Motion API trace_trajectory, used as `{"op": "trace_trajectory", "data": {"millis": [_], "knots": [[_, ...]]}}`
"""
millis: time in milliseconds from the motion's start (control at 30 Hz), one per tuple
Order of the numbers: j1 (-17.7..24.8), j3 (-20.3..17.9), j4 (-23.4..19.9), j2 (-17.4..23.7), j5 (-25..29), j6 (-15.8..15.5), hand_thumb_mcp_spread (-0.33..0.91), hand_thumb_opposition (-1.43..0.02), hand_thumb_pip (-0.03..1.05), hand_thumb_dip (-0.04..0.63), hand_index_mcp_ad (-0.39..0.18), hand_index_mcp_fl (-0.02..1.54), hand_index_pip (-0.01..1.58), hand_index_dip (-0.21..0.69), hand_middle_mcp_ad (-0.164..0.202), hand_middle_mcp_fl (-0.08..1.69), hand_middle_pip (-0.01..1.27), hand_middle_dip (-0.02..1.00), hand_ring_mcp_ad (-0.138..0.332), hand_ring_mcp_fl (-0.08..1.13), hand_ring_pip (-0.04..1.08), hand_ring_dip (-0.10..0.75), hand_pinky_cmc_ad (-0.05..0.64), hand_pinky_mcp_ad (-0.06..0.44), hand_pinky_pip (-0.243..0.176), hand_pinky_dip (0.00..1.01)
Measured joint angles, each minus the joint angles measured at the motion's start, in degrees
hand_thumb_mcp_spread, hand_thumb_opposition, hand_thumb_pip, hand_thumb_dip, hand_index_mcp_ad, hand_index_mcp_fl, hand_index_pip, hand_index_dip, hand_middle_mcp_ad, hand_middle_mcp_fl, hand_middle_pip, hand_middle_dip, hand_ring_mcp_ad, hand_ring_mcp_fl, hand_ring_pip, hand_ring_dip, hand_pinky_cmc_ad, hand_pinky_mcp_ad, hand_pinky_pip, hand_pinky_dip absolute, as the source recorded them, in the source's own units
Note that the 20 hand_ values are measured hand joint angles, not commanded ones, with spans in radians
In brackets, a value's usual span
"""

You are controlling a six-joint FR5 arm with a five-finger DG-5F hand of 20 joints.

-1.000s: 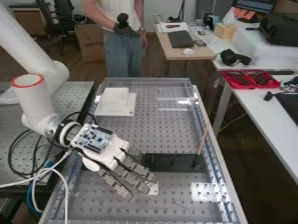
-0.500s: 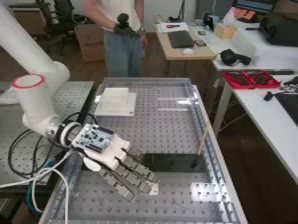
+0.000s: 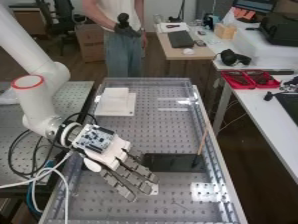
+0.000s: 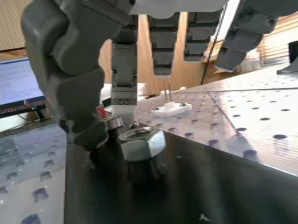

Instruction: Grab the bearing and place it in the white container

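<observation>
from my seat, the task looks near its start. i have the hand (image 3: 110, 154) low beside the dark plate (image 3: 176, 163), fingers fairly straight and spread, gripping a small shiny piece between thumb and index finger. on that plate a metal hex nut (image 4: 142, 143) stands upright; just behind it, near the thumb's tip, is the small shiny piece (image 4: 115, 123) that i'd guess is the bearing. the white container (image 3: 126, 107), as i take it, lies well apart. lift, carry and release are all left, i judge.
</observation>
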State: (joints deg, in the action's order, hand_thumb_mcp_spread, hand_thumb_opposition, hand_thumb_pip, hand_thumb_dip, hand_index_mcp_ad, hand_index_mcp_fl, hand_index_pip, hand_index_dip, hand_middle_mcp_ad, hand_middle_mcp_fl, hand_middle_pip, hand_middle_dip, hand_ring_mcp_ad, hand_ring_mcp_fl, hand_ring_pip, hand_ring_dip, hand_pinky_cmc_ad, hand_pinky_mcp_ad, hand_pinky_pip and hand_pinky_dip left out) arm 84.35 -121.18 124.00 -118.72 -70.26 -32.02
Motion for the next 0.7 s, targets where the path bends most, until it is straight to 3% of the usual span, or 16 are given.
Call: {"op": "trace_trajectory", "data": {"millis": [700], "knots": [[1.1, 0.1, 0.1, 5.0, -1.5, -1.8, 0.48, -0.85, 0.51, 0.281, -0.084, 0.26, 1.43, 0.227, 0.08, 0.13, 0.14, 0.2, 0.129, 0.0, 0.1, 0.075, 0.312, 0.234, -0.01, 0.17]]}}
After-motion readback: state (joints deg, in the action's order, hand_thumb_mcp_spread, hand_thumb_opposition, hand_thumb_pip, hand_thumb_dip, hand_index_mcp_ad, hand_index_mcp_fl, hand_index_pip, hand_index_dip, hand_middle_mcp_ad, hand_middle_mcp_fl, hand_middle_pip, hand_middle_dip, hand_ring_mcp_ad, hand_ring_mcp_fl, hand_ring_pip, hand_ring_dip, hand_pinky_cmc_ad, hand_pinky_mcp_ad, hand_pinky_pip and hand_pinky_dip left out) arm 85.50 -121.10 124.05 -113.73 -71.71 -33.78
